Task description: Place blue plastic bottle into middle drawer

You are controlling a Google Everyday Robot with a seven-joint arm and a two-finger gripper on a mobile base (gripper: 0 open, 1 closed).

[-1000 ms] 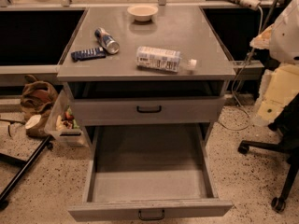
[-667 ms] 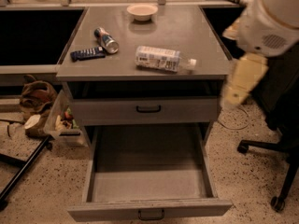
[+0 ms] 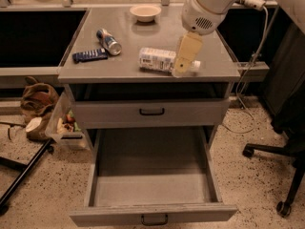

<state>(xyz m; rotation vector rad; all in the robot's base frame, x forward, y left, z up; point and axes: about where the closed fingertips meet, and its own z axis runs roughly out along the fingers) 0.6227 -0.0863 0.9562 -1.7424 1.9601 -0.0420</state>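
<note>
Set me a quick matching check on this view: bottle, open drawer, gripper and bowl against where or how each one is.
1. blue plastic bottle
2. middle drawer
3. gripper
4. bowl

A. pulled out
B. at the back of the cabinet top
C. lying on its side on the cabinet top
D. at the bottle's cap end

Pairs: 1-C, 2-A, 3-D, 4-B

My claw [image 3: 184, 61] low over the cap end of the blue plastic bottle [image 3: 157, 59] lying on the tabletop [image 3: 143, 33], middle drawer [image 3: 114, 214] pulled open below my claw, drinks can [image 3: 109, 41] beyond the bottle
</note>
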